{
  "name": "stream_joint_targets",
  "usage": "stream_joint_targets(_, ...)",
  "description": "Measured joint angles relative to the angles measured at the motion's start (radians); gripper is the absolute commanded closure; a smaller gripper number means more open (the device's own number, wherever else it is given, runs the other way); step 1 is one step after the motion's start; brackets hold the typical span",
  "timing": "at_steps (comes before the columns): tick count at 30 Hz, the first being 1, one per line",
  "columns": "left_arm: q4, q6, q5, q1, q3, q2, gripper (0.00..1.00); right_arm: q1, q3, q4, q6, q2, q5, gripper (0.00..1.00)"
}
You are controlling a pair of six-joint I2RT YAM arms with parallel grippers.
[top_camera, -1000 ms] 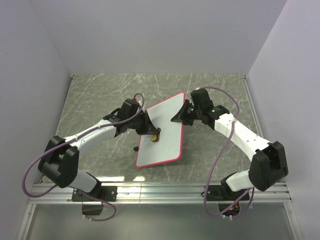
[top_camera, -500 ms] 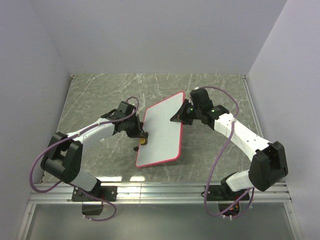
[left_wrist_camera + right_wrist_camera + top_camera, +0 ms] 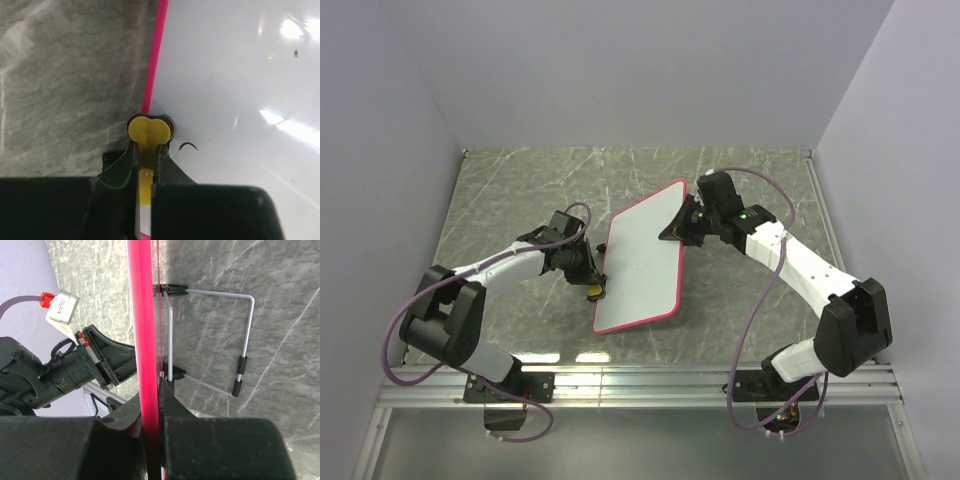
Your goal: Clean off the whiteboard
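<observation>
The whiteboard, white with a pink-red rim, stands tilted in the middle of the table on a wire stand. My right gripper is shut on its far right edge; the rim runs edge-on between the jaws. My left gripper is shut on the small yellow eraser, whose head presses on the board just inside its left rim. A short dark curved mark lies right of the eraser. The board's face is otherwise white with glare spots.
The grey marbled table is bounded by white walls at the back and sides. A metal rail carries the arm bases at the near edge. The left arm shows behind the board in the right wrist view.
My left gripper has slid the eraser left and nearer across the board, from its middle left to its left rim. The board's top has shifted slightly. The right gripper keeps its hold.
</observation>
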Motion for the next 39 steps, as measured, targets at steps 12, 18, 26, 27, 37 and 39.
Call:
stream_joint_targets(12,-0.056,0.001,0.044,-0.002,0.064,0.006,1.0,0.0,0.007,0.0,-0.005,0.006,0.003,1.0)
stream_joint_targets(18,-0.068,-0.042,0.129,-0.028,0.13,-0.015,1.0,0.0,0.007,0.002,-0.003,0.008,0.002,1.0)
stream_joint_targets(26,-0.071,-0.072,0.16,-0.038,0.148,-0.047,1.0,0.0,0.007,0.003,-0.003,0.008,0.002,1.0)
stream_joint_targets(27,-0.071,-0.072,0.16,-0.038,0.147,-0.047,1.0,0.0,0.007,0.003,-0.003,0.008,0.002,1.0)
stream_joint_targets(37,0.122,-0.088,0.186,0.003,-0.039,-0.037,1.0,-0.006,0.006,-0.007,-0.003,0.006,0.003,1.0)
stream_joint_targets(39,0.152,-0.088,0.201,0.01,-0.053,-0.032,1.0,-0.008,0.006,-0.008,-0.003,0.006,0.005,1.0)
